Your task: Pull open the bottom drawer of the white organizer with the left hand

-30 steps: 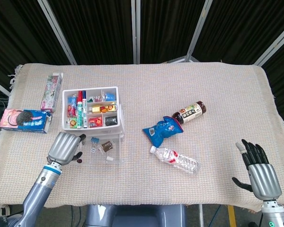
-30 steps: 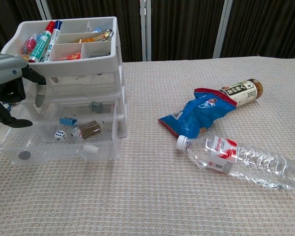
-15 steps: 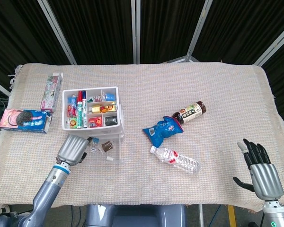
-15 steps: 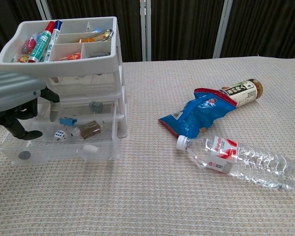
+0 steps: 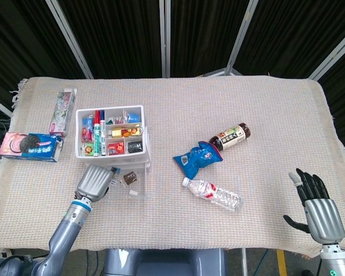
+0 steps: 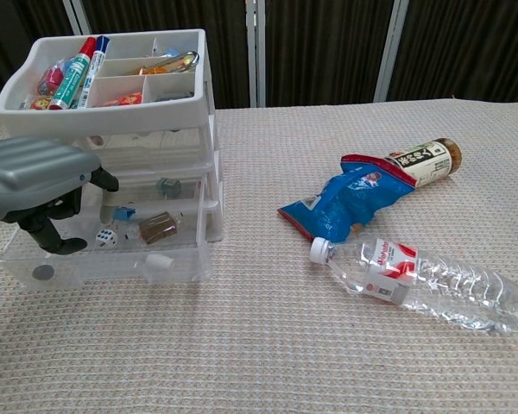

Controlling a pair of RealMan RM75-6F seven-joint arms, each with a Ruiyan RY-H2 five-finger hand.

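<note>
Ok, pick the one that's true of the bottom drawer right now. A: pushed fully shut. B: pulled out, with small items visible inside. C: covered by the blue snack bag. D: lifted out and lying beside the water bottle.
B: the bottom drawer juts forward of the white organizer, a die showing inside, the left hand over it.

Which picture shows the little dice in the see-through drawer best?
The chest view: the dice sits close up inside the open bottom drawer, its dots visible, just right of the left hand. In the head view the dice is a tiny speck beside that hand.
</note>
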